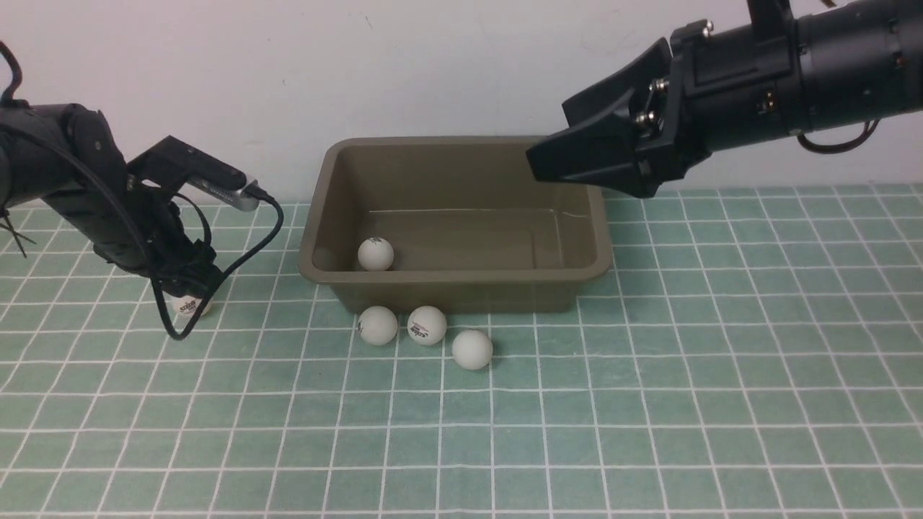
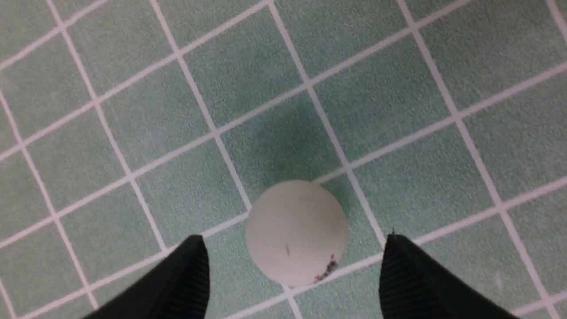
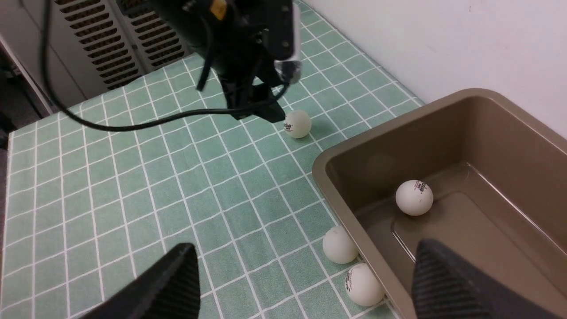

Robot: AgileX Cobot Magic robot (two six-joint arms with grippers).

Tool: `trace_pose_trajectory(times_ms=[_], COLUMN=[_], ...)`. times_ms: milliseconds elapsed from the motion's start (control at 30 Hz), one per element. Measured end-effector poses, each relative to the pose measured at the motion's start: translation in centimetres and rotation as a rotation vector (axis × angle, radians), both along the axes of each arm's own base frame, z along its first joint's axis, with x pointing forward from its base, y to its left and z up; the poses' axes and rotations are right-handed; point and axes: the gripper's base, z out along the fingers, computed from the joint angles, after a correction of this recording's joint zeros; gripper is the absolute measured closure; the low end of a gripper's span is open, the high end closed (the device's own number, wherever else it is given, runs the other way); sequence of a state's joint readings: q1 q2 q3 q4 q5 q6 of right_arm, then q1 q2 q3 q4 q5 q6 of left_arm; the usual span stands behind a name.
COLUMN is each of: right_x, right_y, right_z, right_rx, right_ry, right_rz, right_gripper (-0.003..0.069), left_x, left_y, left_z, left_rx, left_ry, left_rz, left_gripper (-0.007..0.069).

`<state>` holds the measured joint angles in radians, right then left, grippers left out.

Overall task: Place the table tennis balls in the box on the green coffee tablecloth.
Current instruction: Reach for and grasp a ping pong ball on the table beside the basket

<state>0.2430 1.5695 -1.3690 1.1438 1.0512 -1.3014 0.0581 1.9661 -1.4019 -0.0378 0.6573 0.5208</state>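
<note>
Green gridded cloth (image 1: pixel 692 432) over the whole table; brown box (image 1: pixel 454 292) upper centre of the front frame, one ball (image 1: pixel 376 254) inside, near its left end.

Right tool (image 3: pixel 305 283), upper right of the front frame, above the box's right end: released, fingers wide, nothing held. Lowered from there it could knock the rim and shove the box into the three balls in front.

Left tool (image 2: pixel 294 270), left side of the front frame: spread as well, fingers still above a lone ball (image 2: pixel 297 232) on the cloth, space on both flanks. Likely step: closing on that ball. Main risk: if the fingers come in off-centre or too high on the curve, one touches first and the smooth ball squirts away or rolls. Its looped cable hangs close by; it might brush the ball, or snag the box rim on the carry across.

Three loose balls: one (image 1: pixel 377 326) and another (image 1: pixel 427 326) sit close to the box's front wall, a third (image 1: pixel 472 349) a little nearer the camera. Tight quarters there; a finger squeezed between ball and wall could tip the box or scatter neighbours. Four balls seen outside, so most of the job remains.
</note>
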Motion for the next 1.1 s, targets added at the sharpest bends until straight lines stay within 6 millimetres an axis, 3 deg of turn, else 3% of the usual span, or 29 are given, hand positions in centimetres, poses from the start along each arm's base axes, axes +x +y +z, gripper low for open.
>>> trace_pose_trajectory(times_ms=[200, 367, 500, 667, 833, 900, 1000, 1100], right_x=[0.0, 0.0, 0.0, 0.0, 0.0, 0.0, 0.0, 0.0], right_y=[0.0, 0.0, 0.0, 0.0, 0.1, 0.1, 0.1, 0.1], right_z=[0.0, 0.0, 0.0, 0.0, 0.1, 0.2, 0.2, 0.3], right_rx=[0.001, 0.001, 0.001, 0.009, 0.028, 0.036, 0.039, 0.049], right_ry=[0.002, 0.002, 0.003, 0.019, 0.026, 0.028, 0.029, 0.031], right_rz=[-0.001, -0.001, -0.002, -0.011, -0.013, -0.014, -0.015, -0.016], right_gripper=[0.0078, 0.0088, 0.0090, 0.0090, 0.0090, 0.0090, 0.0090, 0.0090], left_x=[1.0, 1.3, 1.5, 1.8, 1.9, 1.9, 1.7, 1.2], left_y=[0.1, 0.1, 0.2, 0.2, 0.3, 0.1, -0.6, -1.8], left_z=[-1.2, -3.4, -3.6, -3.7, -3.8, -3.3, -1.0, 3.5], left_rx=[0.001, 0.003, 0.007, 0.010, 0.033, 0.034, 0.037, 0.007], left_ry=[0.012, 0.061, 0.036, 0.010, 0.004, -0.006, -0.060, -0.198], left_rz=[-0.001, -0.002, -0.003, -0.003, -0.018, -0.022, -0.038, -0.040], left_gripper=[0.0164, 0.0164, 0.0168, 0.0288, 0.0290, 0.0290, 0.0290, 0.0290])
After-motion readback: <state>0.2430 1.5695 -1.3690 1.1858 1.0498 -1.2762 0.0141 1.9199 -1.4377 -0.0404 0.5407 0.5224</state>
